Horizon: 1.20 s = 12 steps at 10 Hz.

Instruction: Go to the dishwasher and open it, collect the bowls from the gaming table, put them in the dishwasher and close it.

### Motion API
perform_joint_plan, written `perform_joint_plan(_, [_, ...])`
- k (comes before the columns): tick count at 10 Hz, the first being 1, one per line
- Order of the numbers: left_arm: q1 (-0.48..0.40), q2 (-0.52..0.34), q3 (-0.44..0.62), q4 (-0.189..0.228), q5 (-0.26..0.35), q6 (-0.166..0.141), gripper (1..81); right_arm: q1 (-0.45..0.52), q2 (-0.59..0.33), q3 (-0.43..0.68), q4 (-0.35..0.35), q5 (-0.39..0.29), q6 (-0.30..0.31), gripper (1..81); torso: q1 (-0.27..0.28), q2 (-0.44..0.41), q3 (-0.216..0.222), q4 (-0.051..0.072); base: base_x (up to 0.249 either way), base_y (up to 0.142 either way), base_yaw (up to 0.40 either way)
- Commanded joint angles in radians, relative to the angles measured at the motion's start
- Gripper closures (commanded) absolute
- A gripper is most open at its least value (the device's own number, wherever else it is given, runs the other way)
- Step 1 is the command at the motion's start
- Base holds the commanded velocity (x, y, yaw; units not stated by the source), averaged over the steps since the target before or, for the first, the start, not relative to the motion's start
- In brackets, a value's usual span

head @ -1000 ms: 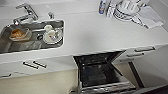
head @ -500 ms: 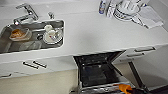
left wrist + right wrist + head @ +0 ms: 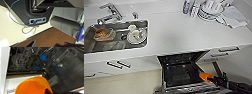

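Your right gripper [image 3: 210, 78], at the lower right of the head frame, is clamped on the rim of a glossy orange-yellow bowl [image 3: 33, 85] and, against the frames a moment ago, has carried it in over the open dishwasher [image 3: 180, 71]. By my reading, loading is just starting: the wire rack [image 3: 22, 60] still looks empty. Your left gripper stands open and empty.

Head view looks steeply down on the open dishwasher [image 3: 180, 72]; right wrist view peers close inside, apparently.
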Motion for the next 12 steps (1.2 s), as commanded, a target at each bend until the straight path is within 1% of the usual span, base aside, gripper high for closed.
perform_joint_plan(1, [0.067,0.025,-0.042,0.003,0.045,-0.002,1.0,0.081,0.140,-0.141,0.003,-0.038,0.038,81.1,0.000,0.000,0.000,0.000,0.000,0.000,0.000])
perform_joint_plan(3, [0.076,0.051,-0.073,0.003,0.044,-0.007,1.0,0.116,0.254,-0.216,0.003,-0.069,0.050,81.1,0.000,0.000,0.000,0.000,0.000,0.000,0.000])
perform_joint_plan(4, [0.081,0.054,-0.078,0.003,0.044,-0.007,1.0,0.136,0.300,-0.236,0.005,-0.096,0.050,81.1,0.000,0.000,0.000,0.000,0.000,0.000,0.000])
perform_joint_plan(6, [0.085,0.062,-0.084,0.003,0.045,-0.007,1.0,0.193,0.377,-0.276,0.003,-0.118,0.073,81.1,0.000,0.000,0.000,0.000,0.000,0.000,0.000])
perform_joint_plan(8, [0.099,0.082,-0.095,0.003,0.045,-0.005,1.0,0.247,0.431,-0.316,-0.003,-0.201,0.077,81.1,0.000,0.000,0.000,0.000,0.000,0.000,0.000])
perform_joint_plan(10, [0.111,0.099,-0.108,0.006,0.044,-0.002,1.0,0.291,0.481,-0.356,0.003,-0.213,0.077,81.1,0.000,0.000,0.000,0.000,0.000,0.000,0.000])
perform_joint_plan(12, [0.113,0.103,-0.110,0.008,0.044,-0.004,1.0,0.313,0.524,-0.411,0.006,-0.258,0.079,81.1,0.000,0.000,0.000,0.000,0.000,0.000,0.000])
